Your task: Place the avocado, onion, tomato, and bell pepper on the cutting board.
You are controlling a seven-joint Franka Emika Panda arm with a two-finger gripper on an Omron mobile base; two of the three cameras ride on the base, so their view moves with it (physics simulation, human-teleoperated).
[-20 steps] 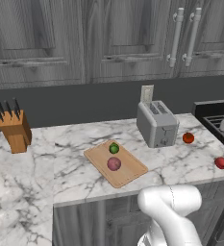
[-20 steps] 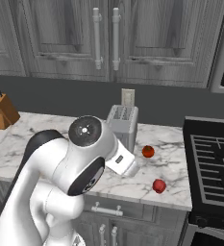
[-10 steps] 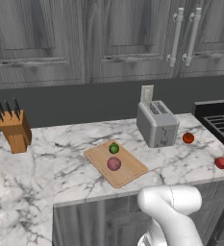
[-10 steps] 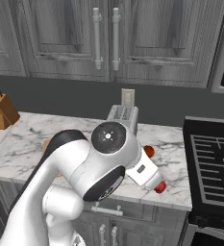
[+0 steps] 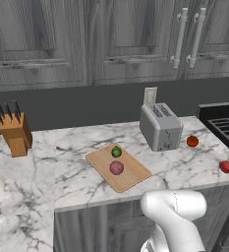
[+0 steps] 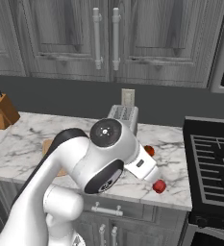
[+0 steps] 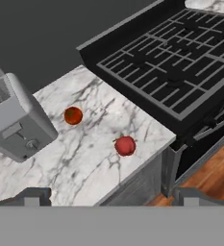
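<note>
At the far left of the white marble counter point(image 5: 76, 172) stands a wooden knife block with dark handles point(image 5: 15, 132), well apart from everything else. To its right, near the middle of the counter, lies the flat light-tan wooden cutting board with rounded corners point(image 5: 130, 176), set at an angle. The small dark-green round avocado point(image 5: 116, 152) sits on the board's far part, and the larger pinkish-purple round onion point(image 5: 116, 168) sits on the board just nearer than it, the two close together but apart. Right of the board stands a grey metal two-slot toaster point(image 5: 159, 126), near the back wall. Right of the toaster, on bare marble, rests an orange-red round ball with a greenish top point(image 5: 192, 141), point(image 7: 73, 116). Farther right and nearer the counter's front edge lies a deeper red round ball point(image 5: 226, 167), point(image 7: 125, 145), close to the edge where the counter meets the black gas stove with its dark grates point(image 7: 180, 72). Both red balls are off the board and well apart from it.

The white arm's two-finger gripper point(image 7: 111, 195) hangs above the right end of the counter, looking down on the two red balls. Its dark fingertips point(image 7: 32, 196) stand wide apart at the bottom of the hand view, spread with nothing between them.
</note>
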